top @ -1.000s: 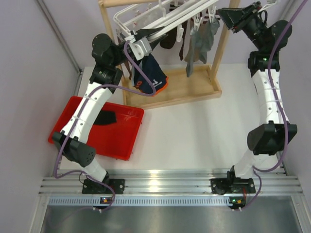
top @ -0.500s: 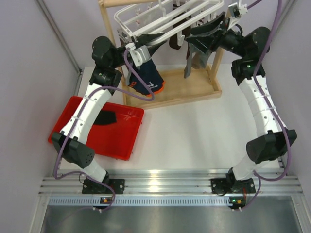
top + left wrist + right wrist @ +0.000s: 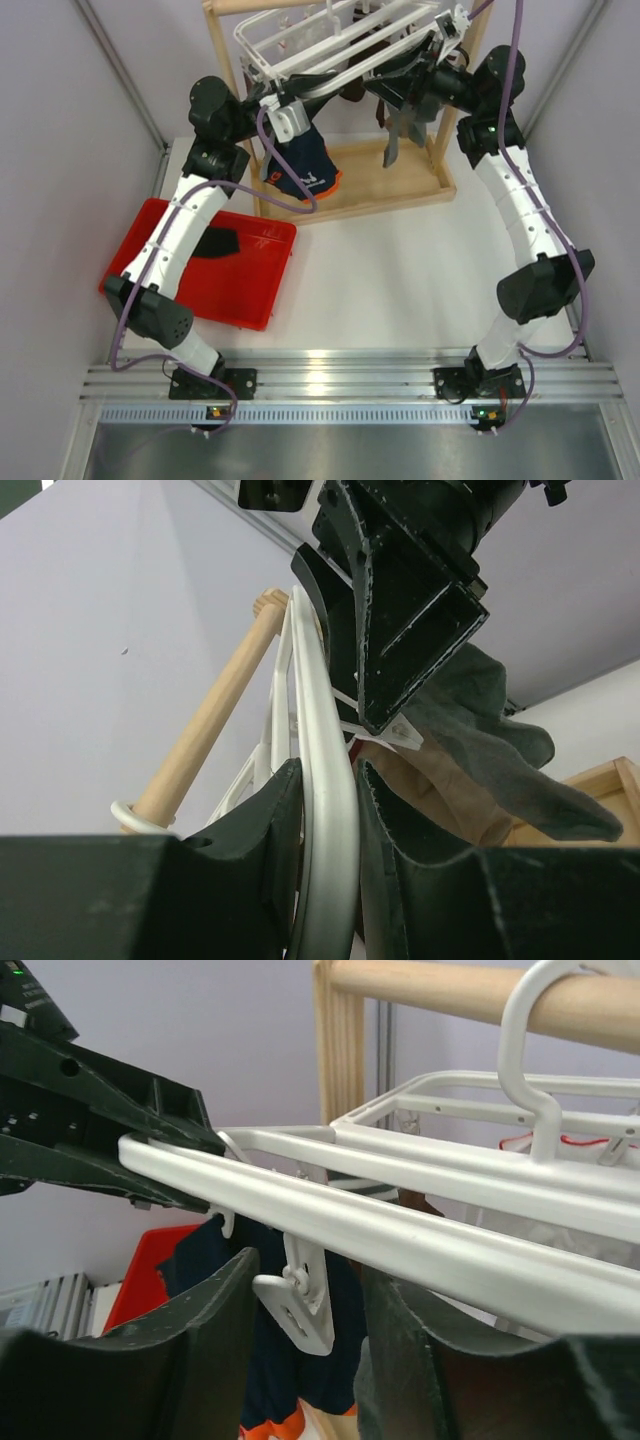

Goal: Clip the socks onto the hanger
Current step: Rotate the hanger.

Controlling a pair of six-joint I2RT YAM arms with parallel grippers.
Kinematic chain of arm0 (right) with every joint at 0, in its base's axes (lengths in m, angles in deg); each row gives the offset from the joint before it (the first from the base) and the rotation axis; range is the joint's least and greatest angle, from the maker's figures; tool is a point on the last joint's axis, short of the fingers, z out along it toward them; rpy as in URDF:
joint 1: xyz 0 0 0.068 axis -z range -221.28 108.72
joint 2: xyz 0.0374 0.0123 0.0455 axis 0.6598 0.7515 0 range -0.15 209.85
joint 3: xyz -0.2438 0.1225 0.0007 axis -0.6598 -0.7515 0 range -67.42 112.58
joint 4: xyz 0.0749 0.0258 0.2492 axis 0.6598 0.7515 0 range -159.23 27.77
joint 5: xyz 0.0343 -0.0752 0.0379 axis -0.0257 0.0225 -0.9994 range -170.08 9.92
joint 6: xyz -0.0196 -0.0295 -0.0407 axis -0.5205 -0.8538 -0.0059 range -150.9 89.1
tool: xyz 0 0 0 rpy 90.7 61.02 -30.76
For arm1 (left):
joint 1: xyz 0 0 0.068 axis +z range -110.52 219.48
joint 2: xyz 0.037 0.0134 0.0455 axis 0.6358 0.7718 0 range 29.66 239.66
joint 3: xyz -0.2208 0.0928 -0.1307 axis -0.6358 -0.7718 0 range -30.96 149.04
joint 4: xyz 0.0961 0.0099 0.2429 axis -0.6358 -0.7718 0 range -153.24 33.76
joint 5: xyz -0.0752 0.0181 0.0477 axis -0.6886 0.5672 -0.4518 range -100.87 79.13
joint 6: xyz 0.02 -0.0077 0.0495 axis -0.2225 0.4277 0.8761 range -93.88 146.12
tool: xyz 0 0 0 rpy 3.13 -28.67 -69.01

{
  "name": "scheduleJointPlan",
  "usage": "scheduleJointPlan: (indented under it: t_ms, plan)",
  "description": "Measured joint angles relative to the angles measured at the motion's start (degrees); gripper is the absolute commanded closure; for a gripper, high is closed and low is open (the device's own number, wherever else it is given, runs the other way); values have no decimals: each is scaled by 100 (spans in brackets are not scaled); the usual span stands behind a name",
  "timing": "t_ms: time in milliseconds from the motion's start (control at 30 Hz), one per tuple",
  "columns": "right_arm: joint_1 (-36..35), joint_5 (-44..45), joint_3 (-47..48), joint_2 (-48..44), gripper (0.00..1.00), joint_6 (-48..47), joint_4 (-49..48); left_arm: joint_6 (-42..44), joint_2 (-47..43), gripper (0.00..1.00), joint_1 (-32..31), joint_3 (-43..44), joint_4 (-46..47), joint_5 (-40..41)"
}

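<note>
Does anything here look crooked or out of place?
The white hanger is tilted, not level: its low edge is clamped in the left arm's jaws. One dark sock lies in the red tray.

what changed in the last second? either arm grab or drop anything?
Right gripper swung left from the far right in to the hanger; its open jaws now straddle a clip. Nothing newly grabbed or let go. Left gripper stays clamped on the hanger bar; black sock still in the red tray.
</note>
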Motion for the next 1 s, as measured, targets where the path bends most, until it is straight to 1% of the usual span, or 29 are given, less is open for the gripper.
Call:
scheduleJointPlan:
  t_ms: [33, 67, 100, 133, 167, 200, 300, 333, 500, 667, 733, 767, 900, 1000]
  plan:
    - [-9, 37, 0, 17, 71, -13, 46, 20, -20, 91, 0, -35, -4, -2]
    - [-24, 70, 0, 31, 78, -44, 83, 42, -39, 85, 0, -70, -4, -2]
    - [-37, 103, 4, 39, 84, -22, 107, 61, -63, 76, 0, -109, -11, -2]
    - [-52, 120, 24, 48, 95, -4, 125, 68, -76, 72, 0, -136, -15, -2]
    - [-74, 157, 46, 55, 100, 31, 131, 70, -87, 68, 0, -155, -13, 0]
    - [-90, 170, 66, 55, 100, 76, 157, 52, -98, 59, 0, -175, -13, 4]
    - [-153, 199, 109, 52, 100, 214, 195, -195, -157, 51, 13, -264, 22, 267]
    - [-175, 201, 109, 52, 100, 247, 219, -398, -186, 43, 26, -297, 39, 422]
    - [-282, 236, 59, -11, 100, 328, 280, -1449, -481, 42, 98, -614, 50, 1119]
    - [-337, 238, -4, -201, 100, 422, 343, -2433, -1198, 40, 103, -1292, -24, 1528]
    - [-343, 258, -13, -286, 100, 431, 380, -2804, -1563, 38, 118, -1613, -17, 1727]
    - [-348, 267, -13, -310, 100, 442, 387, -2975, -1746, 35, 129, -1755, -15, 1832]
    - [-378, 278, -15, -358, 100, 463, 472, -3464, -2232, 31, 133, -2094, -20, 2288]
    - [-409, 280, -15, -363, 100, 466, 525, -3628, -2319, 31, 133, -2100, -44, 2634]
